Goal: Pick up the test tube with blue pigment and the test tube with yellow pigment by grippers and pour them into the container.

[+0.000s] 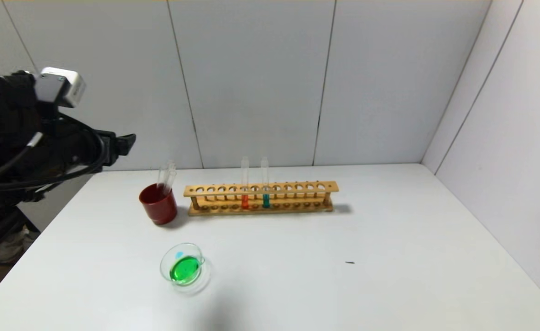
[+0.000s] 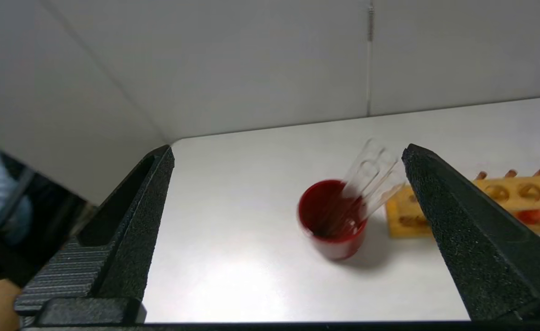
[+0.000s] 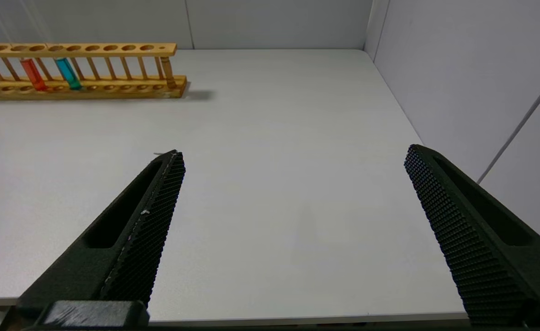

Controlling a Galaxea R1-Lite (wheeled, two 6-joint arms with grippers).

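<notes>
No brand, label or writing could be read on anything in view.

The surface was a plain white table [image 1: 389,239], closed in by pale grey panelled walls at the back and along the right side; one small dark speck [image 1: 349,262] lay on it at about four o'clock from the rack.

One wooden test-tube rack [image 1: 260,197] stood near the table's back edge, holding two tubes side by side: an orange-liquid tube [image 1: 245,184] and, at its three o'clock, a teal-liquid tube [image 1: 265,183]. One dark red cup [image 1: 158,203] stood just beside the rack's left end, at its nine o'clock, with two empty clear tubes [image 1: 166,177] leaning in it; whether these were the blue and yellow ones could not be told. One clear glass dish [image 1: 183,267], the container, sat at about six o'clock from the cup, well apart from it, with a pool of green liquid in its bottom.

The left gripper [image 2: 288,154] hung raised off the table's left edge, at about ten o'clock from the cup, its two black fingers spread wide and holding nothing. The right gripper [image 3: 295,154] hung raised by the table's near edge, its fingers likewise wide apart and empty.
</notes>
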